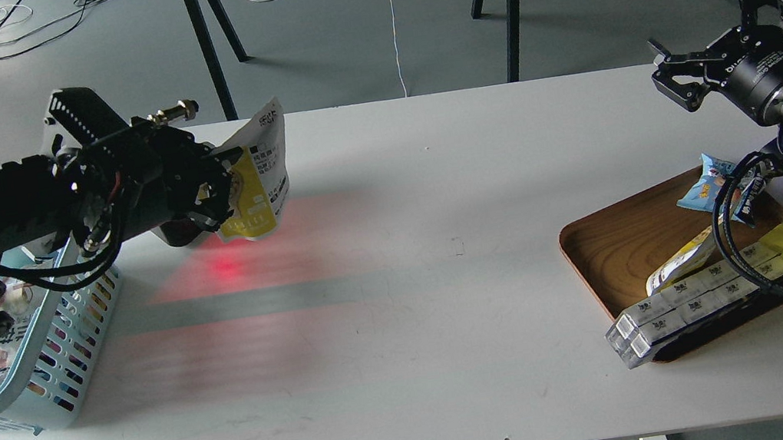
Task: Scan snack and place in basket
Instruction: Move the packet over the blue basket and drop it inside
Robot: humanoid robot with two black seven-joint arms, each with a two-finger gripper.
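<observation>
Head view: left gripper point(220, 191) clamps the snack point(260, 173) above the red scan light point(228, 269), print presumably facing it; basket point(79, 336) waits alongside. Right gripper point(713, 32) hangs spread, empty.

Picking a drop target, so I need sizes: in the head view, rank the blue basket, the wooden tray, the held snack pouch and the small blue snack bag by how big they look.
1. Wooden tray
2. Basket, partly hidden by the left arm and cut off at the frame edge, so its order against the tray is unsure
3. Snack, shut in the left gripper
4. Small blue snack bag
</observation>
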